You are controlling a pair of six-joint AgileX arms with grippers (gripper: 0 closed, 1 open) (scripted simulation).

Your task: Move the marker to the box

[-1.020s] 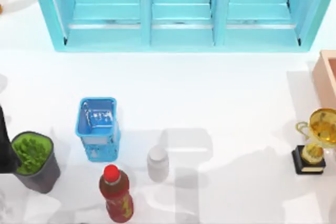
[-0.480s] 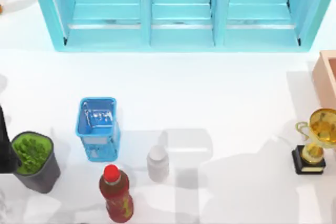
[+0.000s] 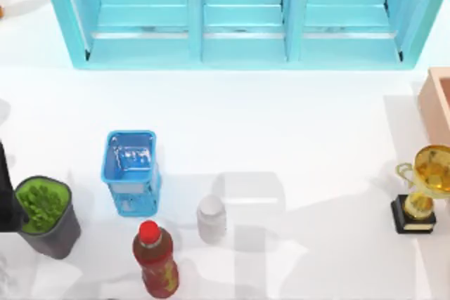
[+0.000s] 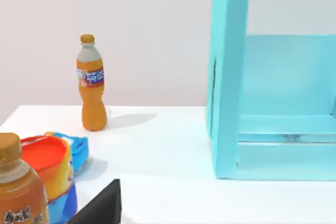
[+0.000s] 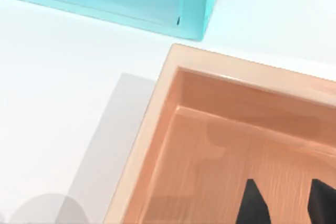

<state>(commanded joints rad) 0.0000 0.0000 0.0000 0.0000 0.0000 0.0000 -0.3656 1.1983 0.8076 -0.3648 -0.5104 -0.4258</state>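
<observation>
The marker is out of view. The box (image 5: 173, 145) is salmon-tan with thick walls; its corner also shows at the table's right edge (image 3: 437, 96). My right gripper (image 5: 286, 205) hangs over the box's inside, open, and bare box floor shows between its two dark fingertips (image 5: 254, 203). My left arm (image 3: 5, 198) is parked at the table's left edge, and a dark part of my left gripper (image 4: 102, 211) shows in the left wrist view.
A big light-blue shelf unit (image 3: 239, 47) spans the back. A blue lattice basket (image 3: 131, 170), white jar (image 3: 211, 217), red-capped bottle (image 3: 156, 258) and potted plant (image 3: 46, 214) stand front left. A gold trophy (image 3: 422, 189) stands front right. An orange bottle (image 4: 91, 90) stands far left.
Nothing on the table has moved. Only the soft shadows at the table's front right have shifted slightly.
</observation>
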